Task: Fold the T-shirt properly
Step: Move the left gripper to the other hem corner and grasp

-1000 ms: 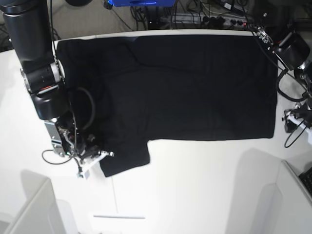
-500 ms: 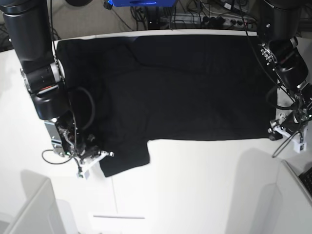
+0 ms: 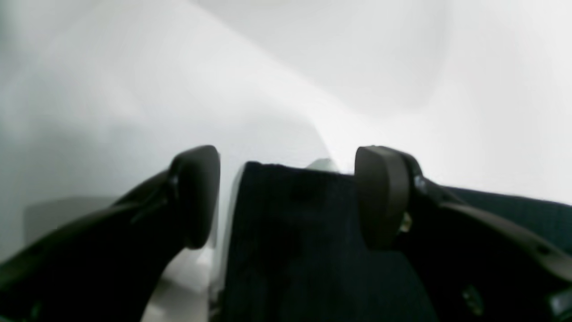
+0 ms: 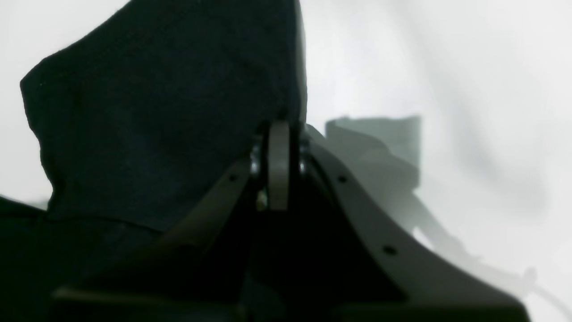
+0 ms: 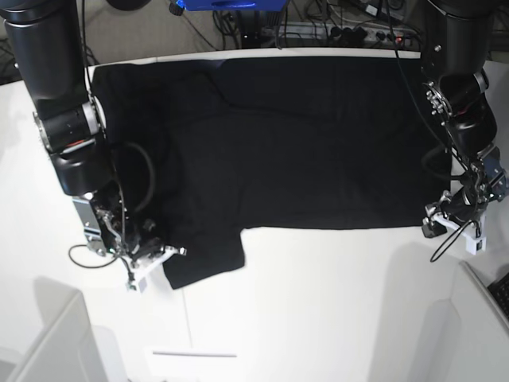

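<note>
Two arms flank T-shirt (image 5: 302, 143) on white table (image 5: 318, 302).

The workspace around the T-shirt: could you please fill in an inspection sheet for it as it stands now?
Surface: white table, bare in front of the shirt.
Job's things: black T-shirt spread flat, plain side up, one sleeve pointing to the near edge.
Clutter: nothing seen.
Grippers: right gripper shut on the sleeve's edge; left gripper open, its jaws standing either side of the hem corner, not yet closed.
Cables: a loose loop beside the right wrist, another at the left wrist.
Surroundings: a tangle of cables and a power strip behind the table; white panels at both near corners.
</note>
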{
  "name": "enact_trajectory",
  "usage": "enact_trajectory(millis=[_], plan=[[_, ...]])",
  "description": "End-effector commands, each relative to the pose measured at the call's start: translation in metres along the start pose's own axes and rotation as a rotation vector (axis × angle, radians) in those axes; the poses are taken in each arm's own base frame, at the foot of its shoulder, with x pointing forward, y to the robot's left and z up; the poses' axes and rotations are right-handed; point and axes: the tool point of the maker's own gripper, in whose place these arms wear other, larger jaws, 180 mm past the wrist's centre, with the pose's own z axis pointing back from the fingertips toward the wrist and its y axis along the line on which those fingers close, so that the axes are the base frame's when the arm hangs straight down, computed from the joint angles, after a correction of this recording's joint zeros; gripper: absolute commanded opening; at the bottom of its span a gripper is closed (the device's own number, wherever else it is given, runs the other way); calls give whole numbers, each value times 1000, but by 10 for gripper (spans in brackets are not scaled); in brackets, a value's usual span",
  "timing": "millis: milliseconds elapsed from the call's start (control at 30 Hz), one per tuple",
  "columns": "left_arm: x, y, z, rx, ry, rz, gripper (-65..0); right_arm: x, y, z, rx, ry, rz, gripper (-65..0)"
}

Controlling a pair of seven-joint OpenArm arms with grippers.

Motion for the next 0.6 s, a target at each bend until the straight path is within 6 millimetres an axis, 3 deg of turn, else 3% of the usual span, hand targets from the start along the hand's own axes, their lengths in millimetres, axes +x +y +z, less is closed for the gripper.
enact_trajectory(millis=[0,300,567], plan=[[18,8,5,22,-30,-1,-193,18,1,6,2,-24,12,-650],[11,8,4,23,-19,1,-216,19,2,6,3,-27,13,-650],[-2,10,3,27,5,-1,-571,17,1,6,2,-24,12,-650]])
